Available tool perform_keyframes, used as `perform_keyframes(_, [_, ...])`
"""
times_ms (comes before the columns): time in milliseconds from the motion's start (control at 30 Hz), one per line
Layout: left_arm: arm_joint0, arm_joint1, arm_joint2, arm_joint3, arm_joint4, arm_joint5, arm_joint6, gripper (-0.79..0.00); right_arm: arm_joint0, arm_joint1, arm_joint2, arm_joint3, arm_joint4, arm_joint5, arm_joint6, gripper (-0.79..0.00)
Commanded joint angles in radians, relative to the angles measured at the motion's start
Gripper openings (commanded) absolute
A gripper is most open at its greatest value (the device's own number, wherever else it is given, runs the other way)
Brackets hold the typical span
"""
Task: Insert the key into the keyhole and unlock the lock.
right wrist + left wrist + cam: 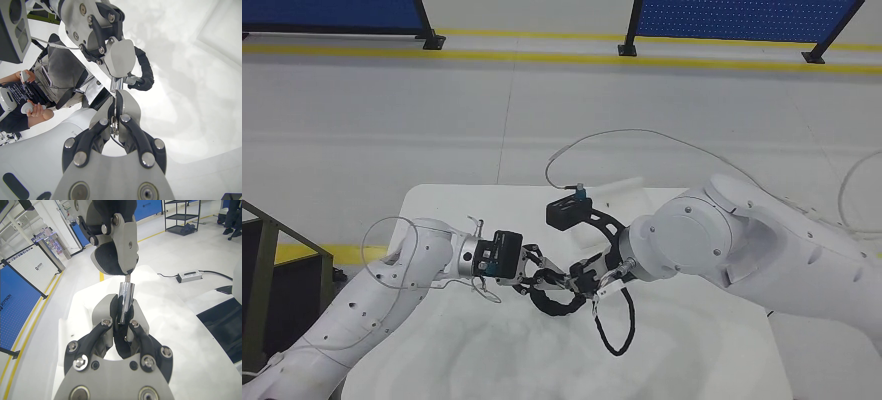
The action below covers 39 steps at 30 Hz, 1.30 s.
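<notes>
My left gripper (123, 311) is shut on the lock (125, 298), a shiny chrome cylinder held level above the white table (692, 360). Its black sleeved cable (144, 70) loops away from the cylinder. My right gripper (116, 102) is shut on the key (115, 100), whose ring (114, 123) hangs between the fingers. The key's blade (128, 277) meets the cylinder's end, and how deep it sits is hidden. In the top view both grippers meet over the table's middle, the left gripper (538, 268) facing the right gripper (587, 280), with the cable (552, 300) between them.
A black cable (617, 330) hangs from the right arm over the table. A black camera bracket (570, 212) sits above the right wrist. Blue barrier panels (742, 20) stand far behind on the floor. A power brick (190, 275) lies on the floor beyond the table.
</notes>
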State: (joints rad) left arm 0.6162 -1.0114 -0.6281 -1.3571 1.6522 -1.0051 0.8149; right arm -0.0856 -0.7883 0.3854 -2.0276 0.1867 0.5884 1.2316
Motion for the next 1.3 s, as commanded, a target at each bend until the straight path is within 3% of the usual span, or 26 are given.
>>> perform_keyframes(0, [-0.002,0.0,0.004,0.002,-0.003,0.0,0.0,-0.785,-0.003,-0.002,0.002,0.001,-0.002,0.001,-0.001,-0.785])
perform_keyframes(667, [0.002,0.003,-0.015,0.099,-0.073,0.019,0.019,-0.785,-0.051,-0.012,0.04,0.048,-0.007,-0.051,-0.024,-0.785])
perform_keyframes(1267, [-0.008,0.01,0.01,0.057,-0.071,-0.007,-0.007,-0.785,-0.044,-0.054,0.034,0.113,-0.019,-0.098,0.028,-0.785])
